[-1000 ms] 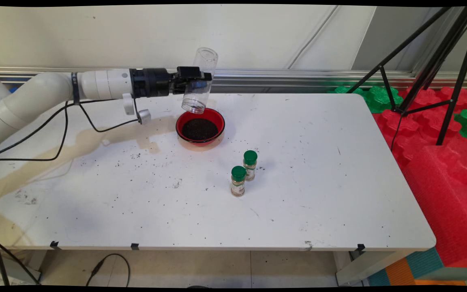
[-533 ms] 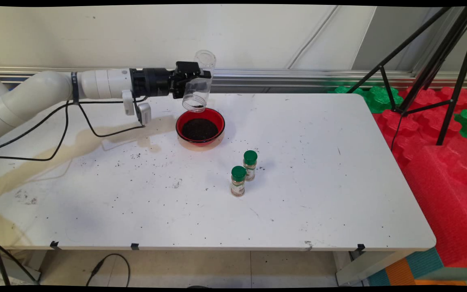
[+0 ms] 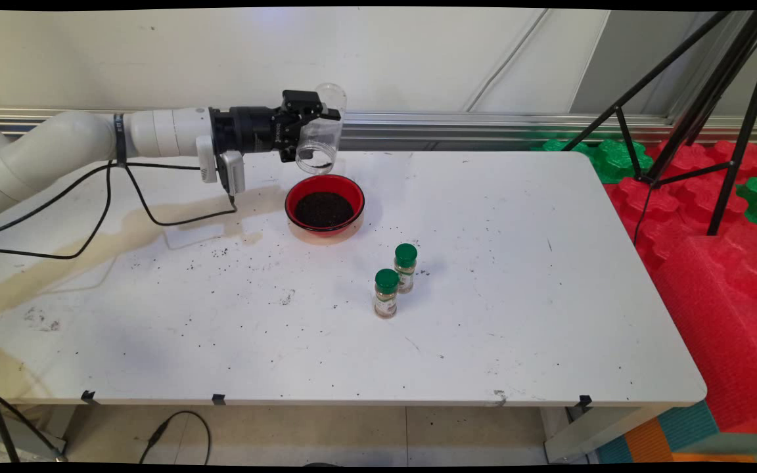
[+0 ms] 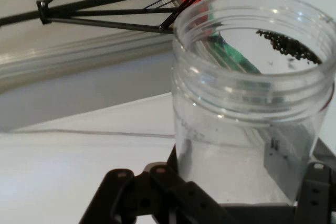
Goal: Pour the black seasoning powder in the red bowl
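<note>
The fingers (image 3: 311,135) clamp a clear jar (image 3: 319,135), tilted mouth-down, with few dark grains left inside. A red bowl (image 3: 324,204) of dark grains sits just below the fingers on the counter (image 3: 483,309). Two green-capped bottles (image 3: 395,279) stand close together.

White tubular arm (image 3: 83,141), rounded links, black band near the wrist. Black wrist section and black two-finger gripper (image 3: 306,128) with pinned linkage bars. Black cables (image 3: 99,210) droop toward 7 o'clock; small grey-white module (image 3: 230,172) hangs under the wrist
</note>
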`<state>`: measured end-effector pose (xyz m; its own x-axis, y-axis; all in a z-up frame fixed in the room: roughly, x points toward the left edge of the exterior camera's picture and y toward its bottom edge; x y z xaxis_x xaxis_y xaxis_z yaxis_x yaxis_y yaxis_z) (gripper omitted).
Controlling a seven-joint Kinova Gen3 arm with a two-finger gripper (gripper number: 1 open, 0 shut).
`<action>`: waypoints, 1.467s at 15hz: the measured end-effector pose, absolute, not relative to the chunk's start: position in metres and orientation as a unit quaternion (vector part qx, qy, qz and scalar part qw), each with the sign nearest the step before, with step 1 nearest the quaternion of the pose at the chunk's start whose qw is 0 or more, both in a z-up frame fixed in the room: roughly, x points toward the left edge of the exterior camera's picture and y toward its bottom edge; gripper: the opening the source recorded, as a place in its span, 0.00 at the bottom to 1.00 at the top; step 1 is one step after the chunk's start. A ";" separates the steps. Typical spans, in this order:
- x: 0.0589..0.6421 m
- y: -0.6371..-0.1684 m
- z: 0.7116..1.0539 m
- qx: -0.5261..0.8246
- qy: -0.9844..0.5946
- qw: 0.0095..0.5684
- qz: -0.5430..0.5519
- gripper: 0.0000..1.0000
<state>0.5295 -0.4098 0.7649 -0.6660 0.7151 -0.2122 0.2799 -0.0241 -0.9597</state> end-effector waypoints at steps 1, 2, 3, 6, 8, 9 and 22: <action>0.530 -0.410 0.766 -0.359 -0.680 0.186 0.611 0.00; 0.530 -0.409 0.766 -0.351 -0.685 0.194 0.609 0.00; 0.530 -0.409 0.767 -0.344 -0.688 0.200 0.607 0.00; 0.530 -0.410 0.770 -0.313 -0.702 0.228 0.598 0.00; 0.531 -0.410 0.772 -0.288 -0.712 0.248 0.591 0.00; 0.531 -0.411 0.773 -0.280 -0.715 0.254 0.588 0.00; 0.538 -0.412 0.782 -0.128 -0.758 0.382 0.513 0.00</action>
<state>0.5378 -0.4117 0.7820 -0.6761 0.5852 0.4476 -0.1973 0.4416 -0.8753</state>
